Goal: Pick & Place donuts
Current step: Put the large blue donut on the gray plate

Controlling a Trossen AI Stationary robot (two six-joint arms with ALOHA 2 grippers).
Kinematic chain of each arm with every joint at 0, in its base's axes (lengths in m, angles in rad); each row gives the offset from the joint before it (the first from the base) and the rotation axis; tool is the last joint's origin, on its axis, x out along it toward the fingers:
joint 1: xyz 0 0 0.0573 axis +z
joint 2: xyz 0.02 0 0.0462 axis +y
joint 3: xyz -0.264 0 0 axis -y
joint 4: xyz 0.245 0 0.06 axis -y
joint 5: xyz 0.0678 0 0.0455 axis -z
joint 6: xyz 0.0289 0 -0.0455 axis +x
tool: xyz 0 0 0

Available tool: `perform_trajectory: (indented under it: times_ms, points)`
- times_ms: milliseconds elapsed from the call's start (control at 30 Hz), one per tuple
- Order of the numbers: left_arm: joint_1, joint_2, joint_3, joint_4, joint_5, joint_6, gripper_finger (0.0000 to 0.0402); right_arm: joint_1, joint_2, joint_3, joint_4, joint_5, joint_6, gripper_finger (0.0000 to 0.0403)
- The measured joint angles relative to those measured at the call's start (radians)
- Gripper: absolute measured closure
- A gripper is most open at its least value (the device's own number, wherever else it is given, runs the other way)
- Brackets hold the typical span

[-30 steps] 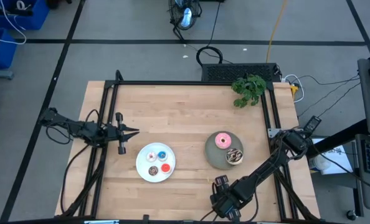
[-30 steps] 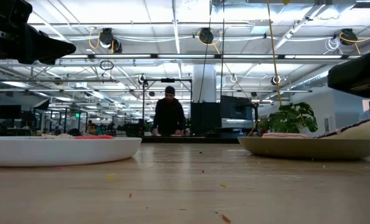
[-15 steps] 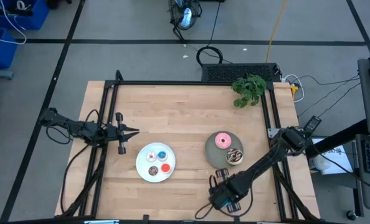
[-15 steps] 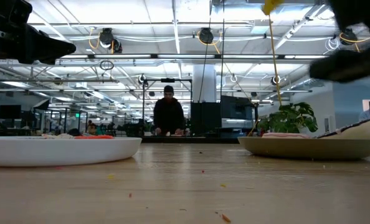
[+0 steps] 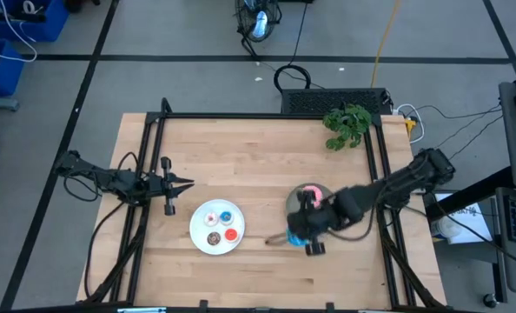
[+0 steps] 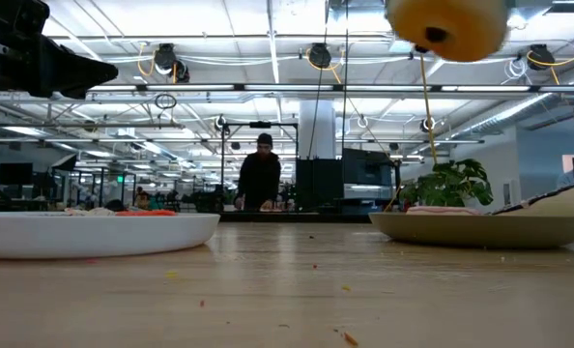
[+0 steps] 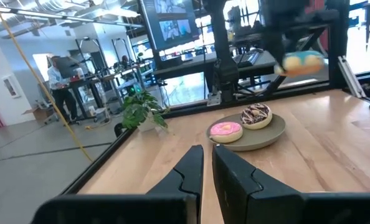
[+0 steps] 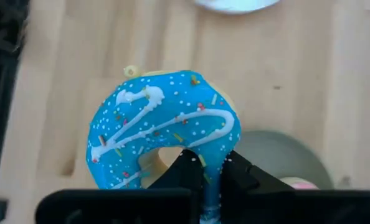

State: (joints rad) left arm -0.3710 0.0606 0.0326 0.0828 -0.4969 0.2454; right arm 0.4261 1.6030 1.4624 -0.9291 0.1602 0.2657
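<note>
My right gripper (image 5: 291, 236) is shut on the blue-sprinkled donut (image 8: 163, 127), above the near edge of the grey plate (image 5: 291, 207). The donut also shows in the high view (image 5: 300, 231) and, by its yellow underside, in the low view (image 6: 446, 24). The pink donut (image 7: 226, 130) and the chocolate donut (image 7: 256, 115) lie on the grey plate. The tiny blue (image 5: 226, 216), brown (image 5: 213, 238) and red (image 5: 232, 234) donuts lie on the white plate (image 5: 199, 239). My left gripper (image 5: 187, 183) waits shut at the table's left. My right gripper pinches the donut's ring at one spot (image 8: 207, 163) between its two fingers, one finger (image 8: 184, 168) at the hole and the other (image 8: 236, 169) outside the rim. The donut hangs roughly flat at the fingertips, icing toward the wrist camera. It is lifted clear of table and plate.
A small green plant (image 5: 347, 124) stands at the far right of the table. Black frame rails (image 5: 241, 116) run along the far, left and right edges. A person (image 6: 263, 179) stands in the room beyond the far edge. Bare wood lies between the two plates.
My right gripper has swung up from the table's near edge toward the far edge, carrying the blue-sprinkled donut, and now hangs over the grey plate's near edge. The donut has risen into the low view's top.
</note>
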Motion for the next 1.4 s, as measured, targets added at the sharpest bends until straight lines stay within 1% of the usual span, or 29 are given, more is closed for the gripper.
perform_trajectory:
  times_ms: [167, 233, 333, 500, 633, 767, 1167, 1400]
  points:
    - [0.0, 0.0, 0.0, 0.0, 0.0, 0.003, 0.036, -0.108, -0.003, -0.002, -0.051, -0.002, -0.003, 0.0386]
    - [0.0, 0.0, 0.0, 0.0, 0.0, 0.003, 0.036, -0.146, 0.007, -0.02, -0.043, -0.007, -0.017, 0.0388]
    - [0.0, 0.0, 0.0, 0.001, 0.0, 0.003, 0.036, -0.189, 0.023, -0.085, 0.005, -0.043, -0.048, 0.0388]
    - [0.0, 0.0, 0.0, -0.002, 0.0, 0.002, 0.036, -0.239, 0.033, -0.234, 0.137, -0.144, -0.064, 0.0388]
    - [0.0, 0.0, 0.0, -0.003, 0.0, 0.002, 0.036, -0.261, 0.033, -0.332, 0.23, -0.215, -0.054, 0.0389]
    - [0.0, 0.0, 0.0, -0.003, 0.0, 0.008, 0.036, -0.27, 0.033, -0.365, 0.238, -0.218, -0.045, 0.0389]
    - [0.0, 0.0, 0.0, -0.003, -0.001, 0.016, 0.036, -0.277, 0.033, -0.368, 0.274, -0.215, -0.042, 0.0389]
    - [0.0, 0.0, 0.0, -0.005, -0.001, 0.017, 0.036, -0.277, 0.076, -0.372, 0.258, -0.213, -0.042, 0.0388]
